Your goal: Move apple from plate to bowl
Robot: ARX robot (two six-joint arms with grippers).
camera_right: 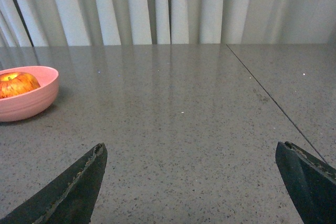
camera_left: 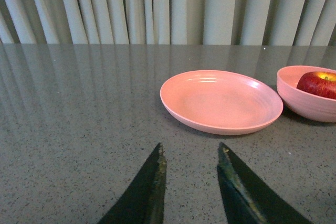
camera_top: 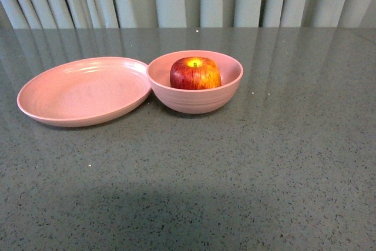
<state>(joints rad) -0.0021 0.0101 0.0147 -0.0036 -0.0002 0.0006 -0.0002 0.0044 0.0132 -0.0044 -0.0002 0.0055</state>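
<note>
Front view is showing us the apple (camera_top: 195, 73) sitting upright inside the bowl (camera_top: 226, 95), red with yellow streaks, stem up; the plate (camera_top: 64, 95) is touching the bowl's rim and lying bare. We are holding our left gripper (camera_left: 191, 174) narrowly parted and our right gripper (camera_right: 191, 182) spread wide, both well apart from the bowl, which is lying between them.

The shallow round pink plate (camera_top: 82, 91) and deep ridged pink bowl (camera_top: 197, 101) look glossy and smooth. The round red-and-yellow apple (camera_top: 195, 73) has glossy skin. The grey speckled stone-like tabletop (camera_top: 235, 174) is polished, faintly reflective.
</note>
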